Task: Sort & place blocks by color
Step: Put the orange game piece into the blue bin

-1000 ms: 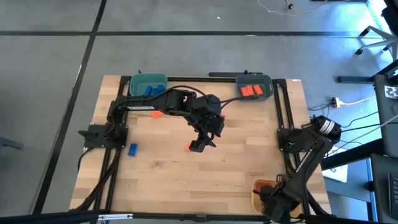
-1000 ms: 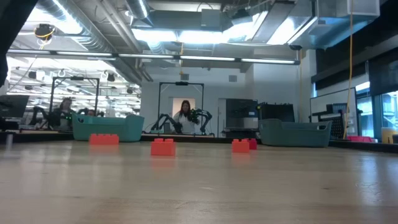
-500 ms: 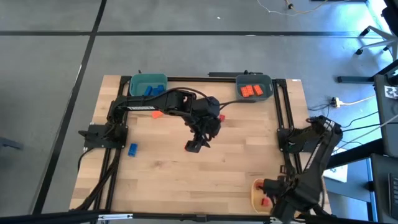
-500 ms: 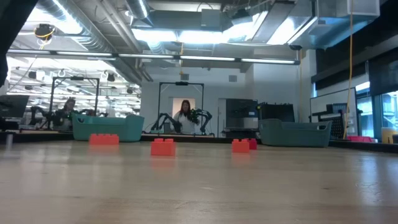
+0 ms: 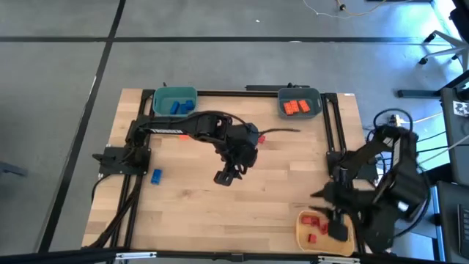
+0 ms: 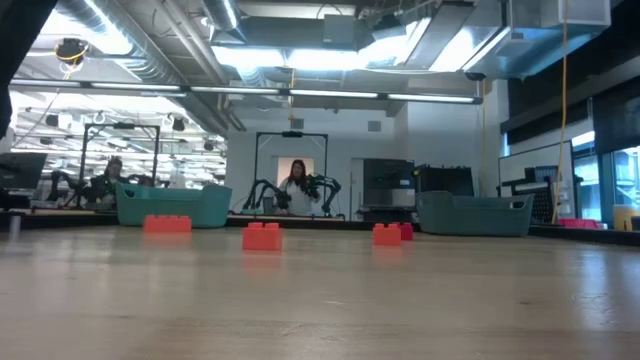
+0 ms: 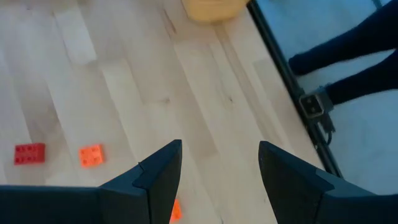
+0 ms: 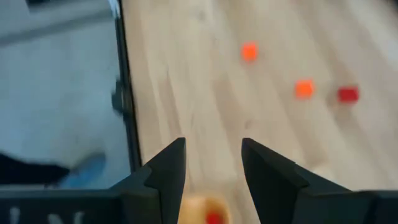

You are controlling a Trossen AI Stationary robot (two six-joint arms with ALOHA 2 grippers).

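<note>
No legible text, label, brand, number or sign anywhere in these views, except a partly readable white brand label on the left arm. At the bottom edge of the right wrist view, only faint pale strokes on the dark gripper body, too blurred to read.

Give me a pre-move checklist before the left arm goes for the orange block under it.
1. Left gripper open: ok; fingers apart.
2. Nothing held between them: ok.
3. Orange block between the fingers: partly showing, alignment cannot tell.
4. Right gripper clear of the centre: ok, over the yellow bin.
5. Right gripper empty: ok, gap bare in its wrist view.
6. Grey-blue bin holding orange blocks reachable: cannot tell.
</note>
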